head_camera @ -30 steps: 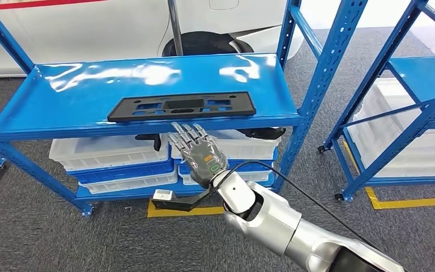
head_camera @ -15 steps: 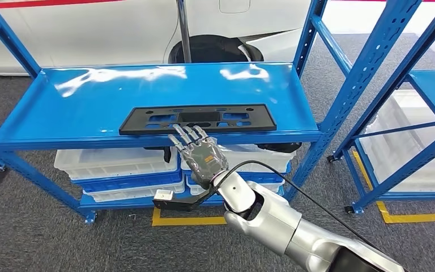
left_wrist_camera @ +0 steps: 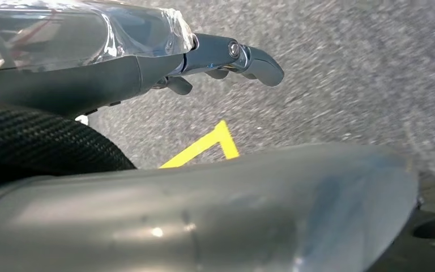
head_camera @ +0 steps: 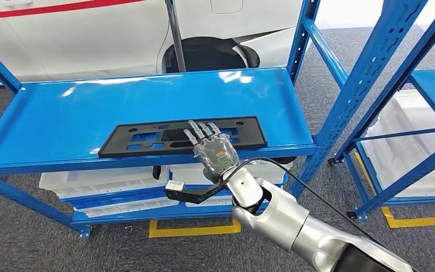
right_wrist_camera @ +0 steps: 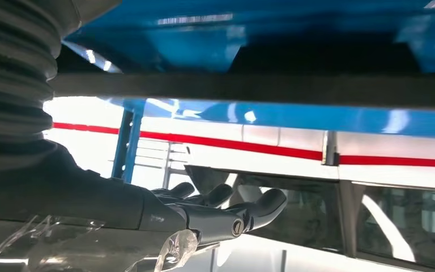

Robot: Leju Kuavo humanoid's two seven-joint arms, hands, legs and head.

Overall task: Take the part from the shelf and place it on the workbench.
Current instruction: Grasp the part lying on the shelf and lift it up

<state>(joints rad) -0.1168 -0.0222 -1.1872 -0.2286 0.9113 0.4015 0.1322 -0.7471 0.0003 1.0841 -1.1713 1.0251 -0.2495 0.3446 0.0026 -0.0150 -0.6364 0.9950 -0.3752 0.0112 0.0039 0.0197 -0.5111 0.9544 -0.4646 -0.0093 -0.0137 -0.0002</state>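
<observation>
Fingers of my right hand spread, holding nothing, over the flat black slotted plastic panel — its long axis runs crosswise along the blue metal shelf's front edge; most lies leftward.

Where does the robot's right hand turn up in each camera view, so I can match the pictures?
Head view: right hand at centre, fingers reaching over the front edge of the black part.
Right wrist view: right hand at lower left, fingers stretched out over the shelf.
Left wrist view: not in it; this is the left hand over grey floor.
Shared landmark: the blue shelf.
</observation>
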